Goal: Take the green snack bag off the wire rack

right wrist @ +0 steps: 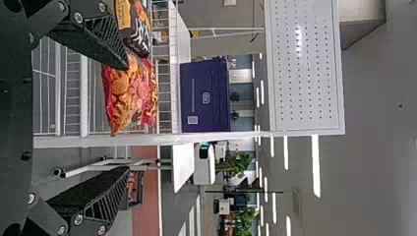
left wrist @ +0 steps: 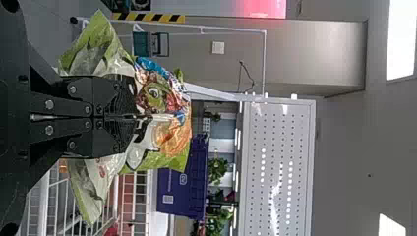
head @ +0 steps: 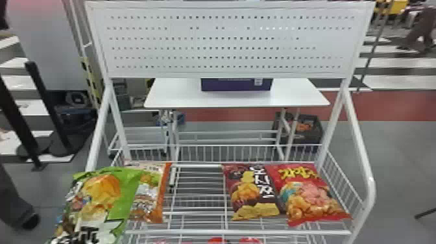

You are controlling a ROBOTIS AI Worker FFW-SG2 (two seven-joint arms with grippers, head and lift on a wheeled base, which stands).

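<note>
Forward, left jaws closed on green bag (head: 99,198)

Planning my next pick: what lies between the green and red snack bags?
An orange and white bag, wire rack, then a brown bag, in the head view.

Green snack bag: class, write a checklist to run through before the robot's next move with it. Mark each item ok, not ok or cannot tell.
1. Left gripper shut on the green snack bag: ok.
2. Green bag free of the white wire rack: cannot tell; it overlaps the rack's left side in the head view.
3. Green bag free of the orange-and-white snack bag: cannot tell; it partly covers that bag in the head view.
4. Dark brown snack bag and red snack bag lying on the rack: ok.
5. Right gripper open, nothing between its fingers: ok.
</note>
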